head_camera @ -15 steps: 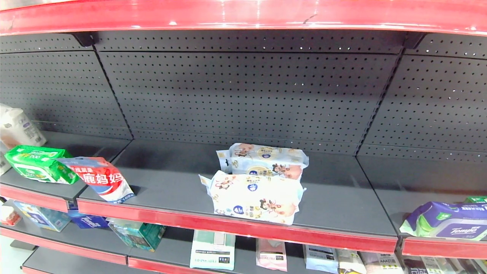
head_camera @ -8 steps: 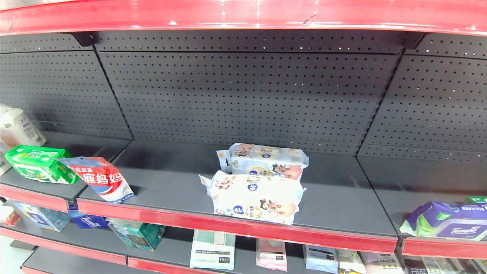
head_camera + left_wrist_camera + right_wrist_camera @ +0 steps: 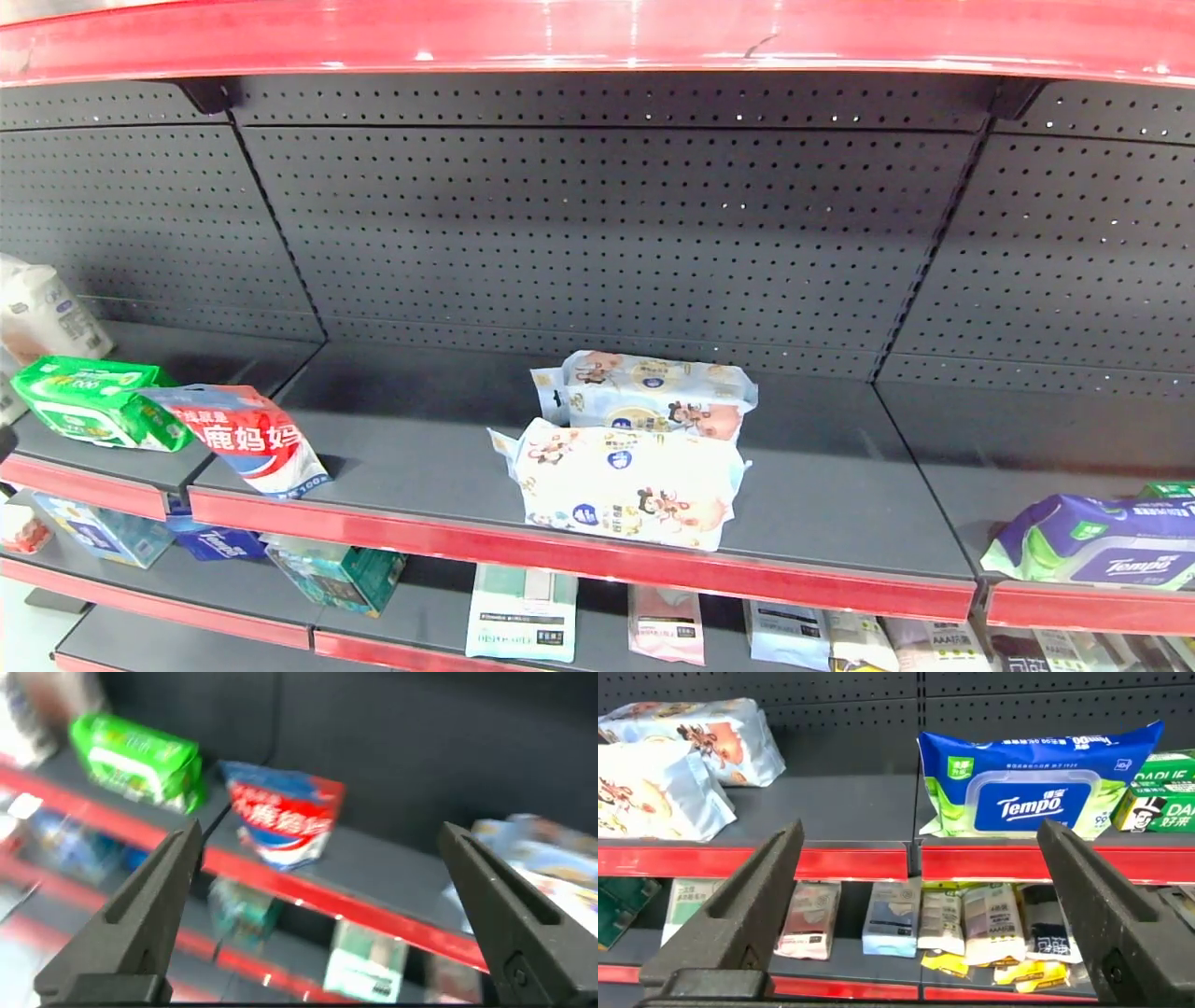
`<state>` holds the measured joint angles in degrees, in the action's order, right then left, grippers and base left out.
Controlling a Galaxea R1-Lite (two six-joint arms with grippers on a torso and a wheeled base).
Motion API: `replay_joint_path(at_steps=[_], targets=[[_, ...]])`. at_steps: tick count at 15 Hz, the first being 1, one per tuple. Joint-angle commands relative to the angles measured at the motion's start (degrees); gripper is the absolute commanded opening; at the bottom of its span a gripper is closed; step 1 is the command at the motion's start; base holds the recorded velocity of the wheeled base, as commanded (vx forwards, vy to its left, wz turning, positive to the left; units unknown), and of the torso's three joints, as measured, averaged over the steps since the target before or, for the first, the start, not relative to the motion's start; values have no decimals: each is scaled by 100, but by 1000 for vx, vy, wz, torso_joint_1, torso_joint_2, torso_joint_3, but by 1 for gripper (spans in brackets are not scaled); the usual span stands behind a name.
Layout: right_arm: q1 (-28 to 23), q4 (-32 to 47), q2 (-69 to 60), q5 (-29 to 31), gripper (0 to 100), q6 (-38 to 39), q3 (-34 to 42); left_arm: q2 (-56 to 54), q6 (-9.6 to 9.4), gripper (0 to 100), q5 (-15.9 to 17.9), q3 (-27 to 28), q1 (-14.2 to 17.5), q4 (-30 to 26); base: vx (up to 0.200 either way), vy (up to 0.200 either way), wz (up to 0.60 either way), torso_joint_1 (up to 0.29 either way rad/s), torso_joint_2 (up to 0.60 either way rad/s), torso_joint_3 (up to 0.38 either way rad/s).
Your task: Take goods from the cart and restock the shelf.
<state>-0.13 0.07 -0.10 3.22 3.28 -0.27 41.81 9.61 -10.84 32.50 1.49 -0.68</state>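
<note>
Beyond the wide-spread right pincer [image 3: 920,831], a blue wipes pack [image 3: 1036,770] lies on the shelf [image 3: 840,798].

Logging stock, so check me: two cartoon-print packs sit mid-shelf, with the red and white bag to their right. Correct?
Not quite. The red and white bag lies to the left of the two cartoon-print packs, as the head view shows.

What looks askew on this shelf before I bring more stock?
The red, white and blue soft pack stands tilted on one corner by the red front edge of the shelf, near the green plastic wipes pack. The front cartoon-printed white pack lies slightly skewed to that edge.
</note>
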Motion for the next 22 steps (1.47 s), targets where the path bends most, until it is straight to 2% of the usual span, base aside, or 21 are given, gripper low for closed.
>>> replay_joint_path(at_steps=[1, 2, 6, 8, 9, 11, 13, 14, 17, 19, 20, 22], targets=[[5, 1, 10, -5, 100, -12, 0, 1725, -178, 100, -156, 626, 291, 24, 0, 0, -600, 2, 7, -2], [-4, 1, 10, -5, 100, -20, 0, 1795, -275, 100, -147, 652, 291, 33, 0, 0, -600, 2, 12, 2], [-4, 1, 10, -5, 100, -38, 0, 1822, -293, 100, -94, 626, 291, 33, 0, 0, -600, 10, 5, -1], [5, 1, 10, -14, 100, -47, 0, 1778, -301, 100, 196, 617, 291, 33, 0, 0, 0, 0, 0, 0], [-4, 1, 10, -14, 100, -47, 0, 1760, -389, 100, 469, 582, 291, -2, 0, 0, 0, 0, 0, 0], [5, 1, 10, -14, 100, -55, 0, 1830, -653, 100, 477, 406, 291, -116, 0, 0, 0, 0, 0, 0], [-4, 1, 10, -14, 100, -73, 0, 1980, -1022, 100, 486, 301, 291, -494, 0, 0, 0, 0, 0, 0], [-4, 1, 10, -14, 100, -73, 0, 2252, -1057, 100, 512, 283, 264, -705, 0, 0, 0, 0, 0, 0], [-4, 1, 10, -14, 100, -73, 0, 3175, -1049, 100, 539, 301, 106, -600, 0, 0, 0, 0, 0, 0], [-4, 1, 10, -14, 100, -73, 0, 3377, -1057, 100, 548, 354, -17, -573, 0, 0, 0, 0, 0, 0], [-4, 1, 10, -14, 100, -73, 0, 3843, -1049, 100, 548, 397, -210, -459, 0, 0, 0, 0, 0, 0], [-4, 1, 10, -14, 100, -73, 0, 4256, -1049, 100, 548, 380, -272, -116, 0, 0, 0, 0, 0, 0]])
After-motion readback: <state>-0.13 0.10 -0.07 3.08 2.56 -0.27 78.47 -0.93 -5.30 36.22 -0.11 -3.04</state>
